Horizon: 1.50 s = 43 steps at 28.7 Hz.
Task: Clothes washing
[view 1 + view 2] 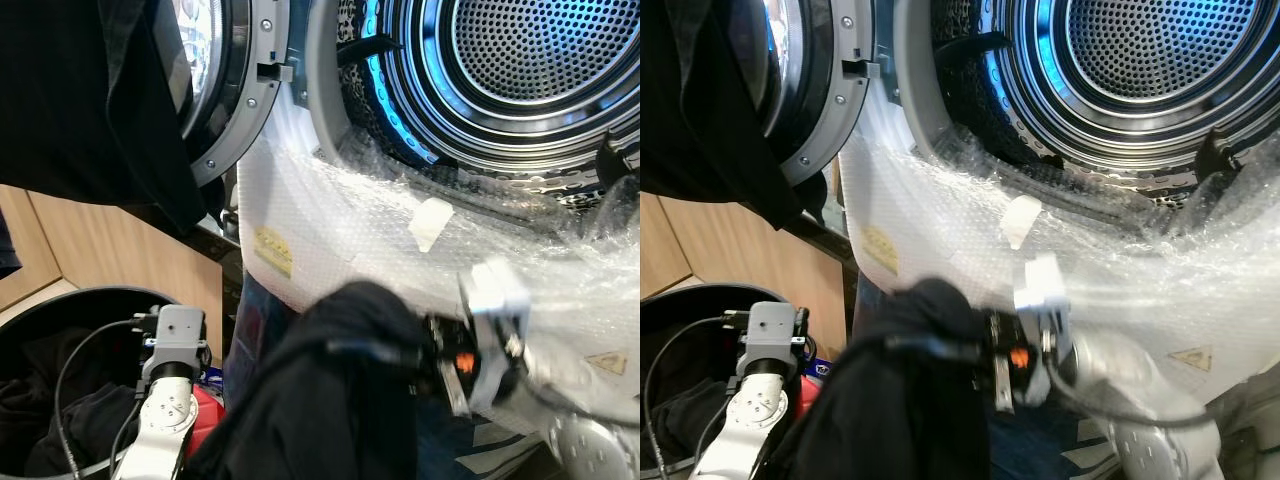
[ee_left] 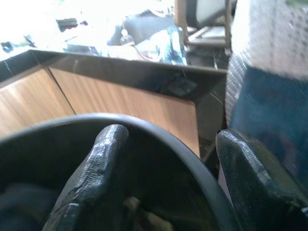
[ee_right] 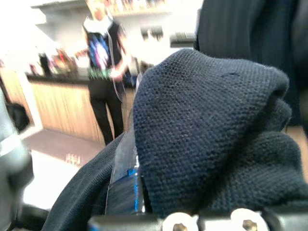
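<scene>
Right gripper [image 1: 395, 350]: clamped on a dark knit garment [image 1: 320, 400], which bunches over the fingers and hangs in a long fold below; the right wrist view confirms cloth wrapped over the fingertips. The load sits low, in front of the bubble-wrapped front panel [image 1: 330, 220] of the washing machine, beneath the lip of the open drum [image 1: 520, 60].

Left gripper [image 2: 163, 183]: fingers spread, empty, poised at the rim of the black laundry basket [image 1: 60, 300], where more dark clothes lie.

Another dark garment [image 1: 90, 100] is draped over the open door [image 1: 235, 90].

Judgement: the loading step needs the held garment raised clear of the lip, then carried deep into the drum before release. The trailing fold is likely to snag on the bubble wrap or door seal; lift high enough to clear it.
</scene>
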### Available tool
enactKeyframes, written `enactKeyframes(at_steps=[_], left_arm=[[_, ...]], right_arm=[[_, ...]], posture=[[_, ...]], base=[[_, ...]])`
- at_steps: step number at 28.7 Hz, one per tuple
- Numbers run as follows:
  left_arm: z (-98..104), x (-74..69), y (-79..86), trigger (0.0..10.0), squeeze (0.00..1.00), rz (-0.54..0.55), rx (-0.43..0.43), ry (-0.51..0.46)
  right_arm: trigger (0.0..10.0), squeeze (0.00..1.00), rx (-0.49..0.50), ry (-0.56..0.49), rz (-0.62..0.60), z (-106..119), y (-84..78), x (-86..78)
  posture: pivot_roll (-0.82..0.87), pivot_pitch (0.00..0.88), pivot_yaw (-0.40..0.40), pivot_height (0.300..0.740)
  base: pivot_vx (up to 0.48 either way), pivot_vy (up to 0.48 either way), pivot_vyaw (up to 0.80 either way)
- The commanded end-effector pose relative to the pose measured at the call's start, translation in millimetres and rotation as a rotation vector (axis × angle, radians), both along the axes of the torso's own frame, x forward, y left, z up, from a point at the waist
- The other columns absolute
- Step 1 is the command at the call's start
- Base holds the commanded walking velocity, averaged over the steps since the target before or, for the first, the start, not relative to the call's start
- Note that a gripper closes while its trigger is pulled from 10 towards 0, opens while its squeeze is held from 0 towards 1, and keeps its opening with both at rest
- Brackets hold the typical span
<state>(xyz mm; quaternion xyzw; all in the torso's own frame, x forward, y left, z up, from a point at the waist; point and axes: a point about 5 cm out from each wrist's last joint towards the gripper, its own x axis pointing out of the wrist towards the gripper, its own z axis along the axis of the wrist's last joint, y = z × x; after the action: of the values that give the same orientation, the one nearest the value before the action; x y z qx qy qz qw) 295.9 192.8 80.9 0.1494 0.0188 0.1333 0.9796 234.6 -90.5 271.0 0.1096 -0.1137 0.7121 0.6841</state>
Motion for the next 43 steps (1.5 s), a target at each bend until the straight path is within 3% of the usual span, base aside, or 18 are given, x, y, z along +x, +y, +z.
enactKeyframes(at_steps=[1,6,12,18,24,25,27,34,35,39,43], left_arm=[[-3,1.3,-4.9,10.0,0.00,-0.010,-0.003,-0.002],[-7,1.4,-7.8,10.0,0.00,-0.012,-0.026,0.012],[-14,0.0,-11.4,10.0,0.00,-0.025,-0.013,0.031],[-17,0.9,-13.0,10.0,0.00,-0.037,-0.012,0.040],[-15,2.2,-14.7,10.0,0.00,-0.054,-0.009,0.032],[-16,2.1,-13.9,10.0,0.00,-0.043,0.006,0.043],[-17,1.7,-13.1,10.0,0.00,-0.036,-0.004,0.049],[-19,0.1,-15.3,10.0,0.00,-0.051,0.007,0.059],[-21,-1.6,-15.1,10.0,0.00,-0.036,-0.003,0.067],[-21,-4.1,-15.5,10.0,0.00,-0.035,-0.005,0.067],[-23,-7.9,-14.1,10.0,0.00,-0.034,0.000,0.071]], right_arm=[[0.0,0.00,0.032,-0.013,-0.006,10,-4.2,-0.8],[0.0,0.00,0.118,-0.068,0.055,42,-1.4,5.0],[0.0,0.00,0.189,-0.144,0.002,85,-1.5,23.7],[0.0,0.00,0.280,-0.204,-0.315,160,7.9,74.3],[0.0,0.00,0.272,-0.216,-0.425,185,10.8,94.0],[0.0,0.00,0.248,-0.212,-0.506,193,10.3,105.7],[0.0,0.00,0.207,-0.175,-0.629,197,8.6,122.4],[0.0,0.00,0.143,-0.103,-0.825,200,-2.0,143.9],[0.0,0.00,0.112,-0.102,-0.932,199,-9.4,150.1],[0.0,0.00,0.097,-0.072,-1.019,196,-16.9,155.3],[0.0,0.00,0.139,0.011,-1.203,195,-39.0,161.7]], posture=[[0.07,0.000,-0.158,0.740],[0.05,0.000,-0.156,0.740],[0.05,0.000,-0.168,0.740],[0.02,0.000,-0.154,0.740],[0.03,0.000,-0.152,0.740],[0.04,0.000,-0.154,0.740],[0.04,0.000,-0.156,0.740],[0.05,0.000,-0.168,0.740],[0.06,0.000,-0.173,0.740],[0.08,0.000,-0.174,0.740],[0.09,0.000,-0.180,0.740]], base=[[0.000,0.000,0.00],[0.000,0.000,0.00],[0.000,0.000,0.00],[0.000,0.000,0.00],[0.000,0.000,0.00],[0.000,0.000,0.00],[0.000,0.000,0.00],[0.000,0.000,0.00],[0.000,0.000,0.00],[0.000,0.000,0.00],[0.000,0.000,0.00]])
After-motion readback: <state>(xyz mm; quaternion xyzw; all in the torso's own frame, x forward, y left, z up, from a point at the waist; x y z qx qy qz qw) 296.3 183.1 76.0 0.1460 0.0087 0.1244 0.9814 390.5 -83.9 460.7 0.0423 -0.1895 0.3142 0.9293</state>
